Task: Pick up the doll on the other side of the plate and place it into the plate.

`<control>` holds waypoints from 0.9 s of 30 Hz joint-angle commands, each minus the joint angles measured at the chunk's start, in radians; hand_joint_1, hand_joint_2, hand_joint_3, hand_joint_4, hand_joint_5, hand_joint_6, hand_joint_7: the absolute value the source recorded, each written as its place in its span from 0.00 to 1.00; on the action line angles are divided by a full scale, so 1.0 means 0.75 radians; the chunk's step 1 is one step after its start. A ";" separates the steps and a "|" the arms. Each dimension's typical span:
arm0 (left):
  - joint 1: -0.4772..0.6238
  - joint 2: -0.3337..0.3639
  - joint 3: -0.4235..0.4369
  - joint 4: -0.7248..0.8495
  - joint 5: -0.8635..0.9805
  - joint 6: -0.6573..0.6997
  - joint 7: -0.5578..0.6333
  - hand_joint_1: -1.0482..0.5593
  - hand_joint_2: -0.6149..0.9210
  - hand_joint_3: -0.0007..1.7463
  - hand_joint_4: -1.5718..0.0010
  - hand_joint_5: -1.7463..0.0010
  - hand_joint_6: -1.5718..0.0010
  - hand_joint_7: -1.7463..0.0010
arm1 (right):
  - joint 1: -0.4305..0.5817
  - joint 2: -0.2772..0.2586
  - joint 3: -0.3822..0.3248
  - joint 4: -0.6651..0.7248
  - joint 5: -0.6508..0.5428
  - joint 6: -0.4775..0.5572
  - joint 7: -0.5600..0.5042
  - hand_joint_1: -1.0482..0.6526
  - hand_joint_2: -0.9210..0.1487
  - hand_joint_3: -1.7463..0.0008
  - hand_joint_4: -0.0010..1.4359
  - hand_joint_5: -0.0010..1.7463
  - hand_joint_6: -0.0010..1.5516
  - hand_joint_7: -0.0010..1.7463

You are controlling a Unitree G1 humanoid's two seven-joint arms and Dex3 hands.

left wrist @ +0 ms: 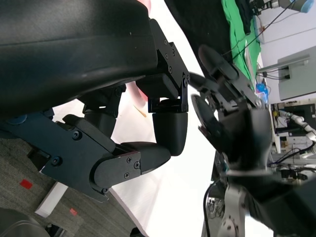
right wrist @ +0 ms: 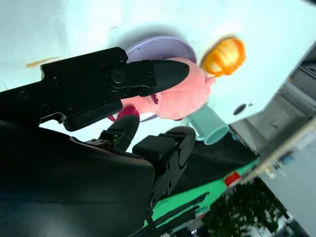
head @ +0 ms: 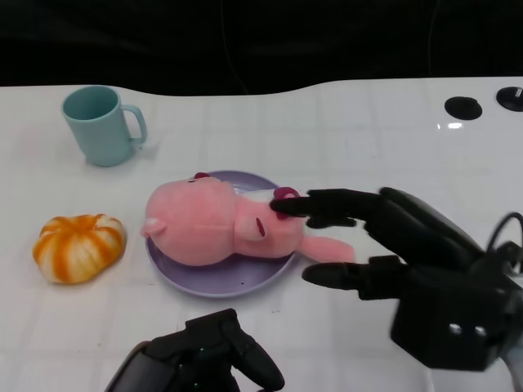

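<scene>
The right hand reaches in from the lower right of the head view with its fingers spread apart; the upper fingers extend over the near end of the doll, their tips at a dark pink patch by the doll's face; whether they touch the plush or sit just above it cannot be told; the lower finger is in the air, above the table and the doll's pink limb; nothing is clamped between the fingers, so the hand holds nothing; in the right wrist view the same fingers frame the doll with a clear gap between them

The doll, a pink plush animal, lies on its side in the purple plate; its body covers most of the plate, and one limb hangs past the rim toward the right hand

The left hand sits at the lower edge of the head view, near the plate but apart from it; in the left wrist view its fingers are curled inward with nothing between them

An orange striped pumpkin toy rests on the white table left of the plate; a teal mug stands upright farther back on the left
</scene>
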 commanded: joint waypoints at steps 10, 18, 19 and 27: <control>0.017 0.019 0.028 -0.033 -0.030 0.038 0.000 0.46 0.82 0.52 0.54 0.01 0.56 0.22 | 0.305 -0.034 -0.210 -0.130 0.301 -0.180 -0.018 0.60 0.37 0.47 0.45 0.71 0.51 0.41; 0.019 0.044 0.057 0.001 -0.029 -0.025 -0.009 0.46 0.82 0.52 0.55 0.01 0.56 0.22 | 0.459 -0.066 -0.294 -0.231 0.407 -0.160 0.000 0.70 0.50 0.21 0.60 0.84 0.58 0.62; 0.019 0.050 0.060 0.007 -0.022 -0.038 -0.010 0.46 0.83 0.50 0.56 0.02 0.55 0.23 | 0.480 -0.070 -0.303 -0.255 0.423 -0.137 0.003 0.70 0.52 0.18 0.63 0.87 0.59 0.65; 0.031 0.077 0.090 0.048 -0.021 -0.106 -0.018 0.46 0.85 0.46 0.55 0.03 0.54 0.24 | 0.579 -0.051 -0.297 -0.283 0.404 -0.118 -0.040 0.72 0.66 0.04 0.69 1.00 0.55 0.89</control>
